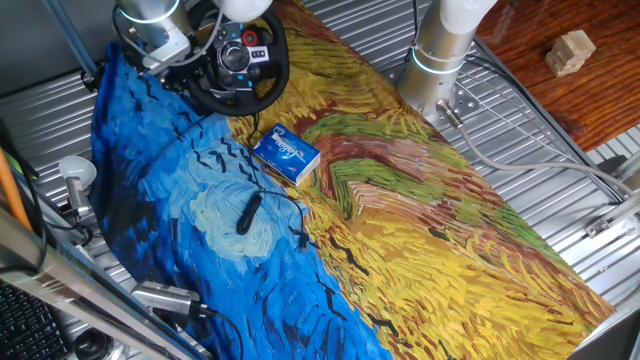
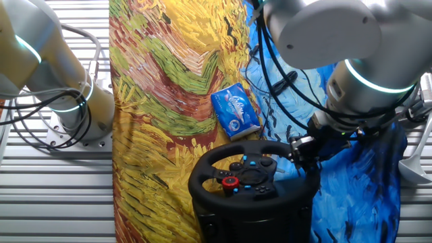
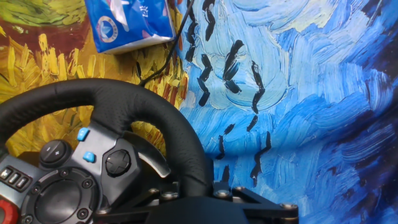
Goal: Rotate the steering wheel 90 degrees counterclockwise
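The steering wheel point(image 1: 272, 72) is black with a thick rim and a hub with red and blue buttons. It stands at the far left end of the painted cloth and also shows in the other fixed view point(image 2: 246, 177). In the hand view its rim point(image 3: 124, 99) arcs from the left down to the bottom centre. My gripper point(image 3: 193, 191) is shut on the rim there, with a finger on each side. In the other fixed view the gripper point(image 2: 297, 152) holds the wheel's right side. In the first fixed view the fingers are hidden behind the wrist.
A blue tissue box point(image 1: 286, 155) lies on the cloth beside the wheel and shows in both other views point(image 2: 235, 110) point(image 3: 127, 22). A black cable with a small device point(image 1: 248, 212) lies on the blue part. A second arm's base point(image 1: 440, 50) stands beside the cloth.
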Controlling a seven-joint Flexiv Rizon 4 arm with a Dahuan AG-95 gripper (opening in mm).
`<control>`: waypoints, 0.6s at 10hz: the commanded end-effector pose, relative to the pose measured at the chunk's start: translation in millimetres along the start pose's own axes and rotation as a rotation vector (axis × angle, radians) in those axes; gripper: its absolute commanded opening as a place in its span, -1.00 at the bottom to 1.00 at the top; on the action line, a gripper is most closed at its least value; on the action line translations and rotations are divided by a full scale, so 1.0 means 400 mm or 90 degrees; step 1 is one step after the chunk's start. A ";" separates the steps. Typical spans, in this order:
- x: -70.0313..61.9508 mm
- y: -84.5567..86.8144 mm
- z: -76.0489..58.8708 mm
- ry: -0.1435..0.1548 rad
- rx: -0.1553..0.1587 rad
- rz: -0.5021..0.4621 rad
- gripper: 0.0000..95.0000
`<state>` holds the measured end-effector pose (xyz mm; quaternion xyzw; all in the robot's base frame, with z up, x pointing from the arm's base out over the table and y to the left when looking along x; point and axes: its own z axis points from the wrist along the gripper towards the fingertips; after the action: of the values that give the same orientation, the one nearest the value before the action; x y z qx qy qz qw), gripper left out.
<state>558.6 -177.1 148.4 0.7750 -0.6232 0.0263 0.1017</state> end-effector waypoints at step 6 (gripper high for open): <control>-0.015 -0.007 0.011 0.003 -0.014 0.000 -1.00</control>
<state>559.1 -171.7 143.1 0.7740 -0.6227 0.0191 0.1134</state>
